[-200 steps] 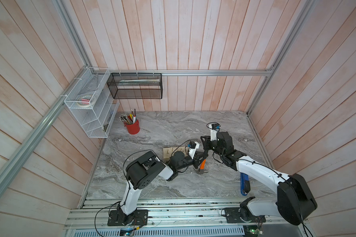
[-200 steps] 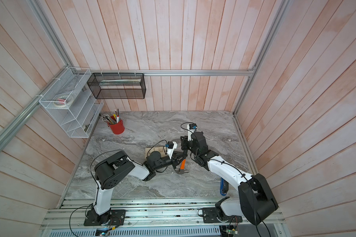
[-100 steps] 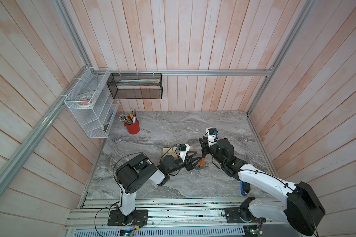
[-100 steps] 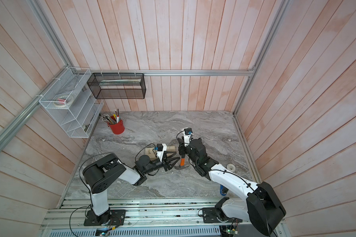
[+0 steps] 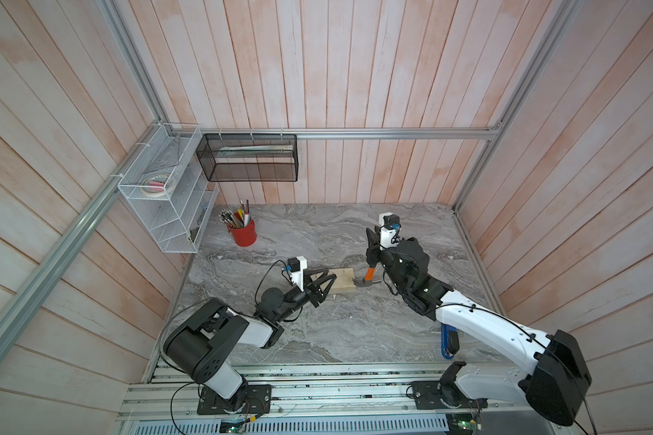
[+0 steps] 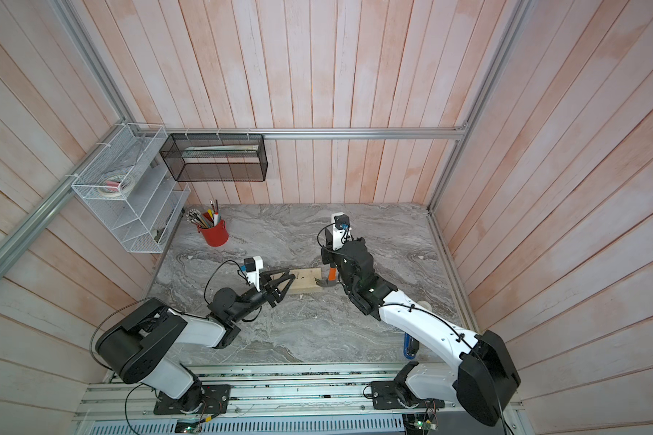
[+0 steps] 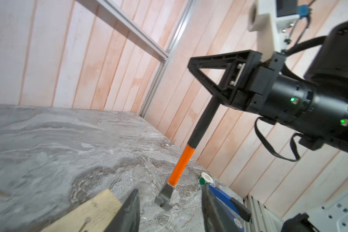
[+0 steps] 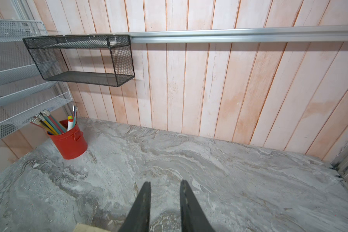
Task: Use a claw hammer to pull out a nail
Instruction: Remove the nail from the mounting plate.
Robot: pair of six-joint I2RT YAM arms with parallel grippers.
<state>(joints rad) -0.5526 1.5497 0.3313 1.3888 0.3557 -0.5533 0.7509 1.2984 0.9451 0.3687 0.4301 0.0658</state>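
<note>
Marble tabletop point(image 5: 317, 233), plank walls point(image 5: 355, 75). Right gripper point(image 5: 372, 251) pinched claw hammer point(image 7: 181, 162) by black handle; head low beside right end of wood block point(image 5: 342, 280), frame centre. Left gripper point(image 5: 330, 275) spread at block's left end, gripping nothing. Risk: unclamped block lifting under prying.

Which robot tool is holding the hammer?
The right tool grips the claw hammer by its black handle end, head down at one end of the wooden block. The left tool is open at the block's other end, gripping nothing.
</note>
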